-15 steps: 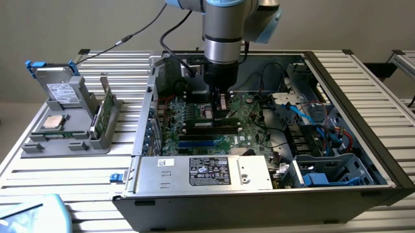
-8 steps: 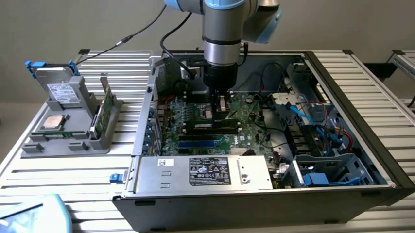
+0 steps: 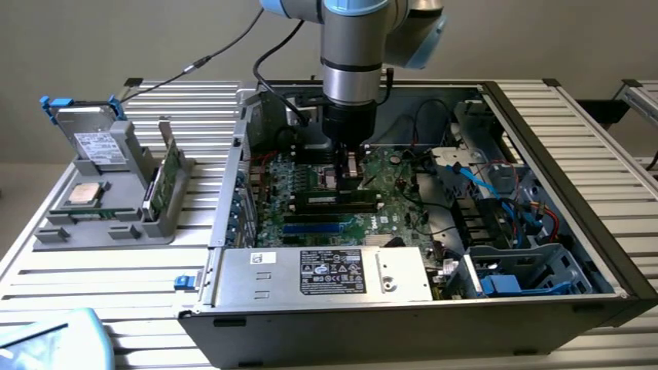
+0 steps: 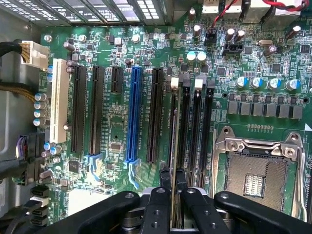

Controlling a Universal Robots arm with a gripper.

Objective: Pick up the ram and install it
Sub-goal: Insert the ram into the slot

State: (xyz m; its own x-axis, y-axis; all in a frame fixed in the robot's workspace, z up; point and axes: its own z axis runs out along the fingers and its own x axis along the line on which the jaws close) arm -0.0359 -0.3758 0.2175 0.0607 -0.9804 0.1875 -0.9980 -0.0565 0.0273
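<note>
The ram (image 4: 174, 146) shows edge-on as a thin dark-green strip running along the black memory slots (image 4: 197, 131) of the motherboard (image 4: 112, 122). My gripper (image 4: 173, 179) is shut on it, one black finger on each side. In the exterior view the gripper (image 3: 350, 181) reaches down into the open computer case, and the ram (image 3: 331, 202) stands on its long edge at the slots, dark with a pale label. Whether it is fully seated in a slot I cannot tell.
An empty processor socket (image 4: 261, 175) lies beside the memory slots. A blue expansion slot (image 4: 132, 114) and black ones run parallel. The power supply (image 3: 323, 274) and blue cables (image 3: 494, 189) crowd the case. A grey holder (image 3: 103, 223) outside carries a green card (image 3: 165, 177), a silver chip (image 3: 85, 193) and a drive (image 3: 98, 142).
</note>
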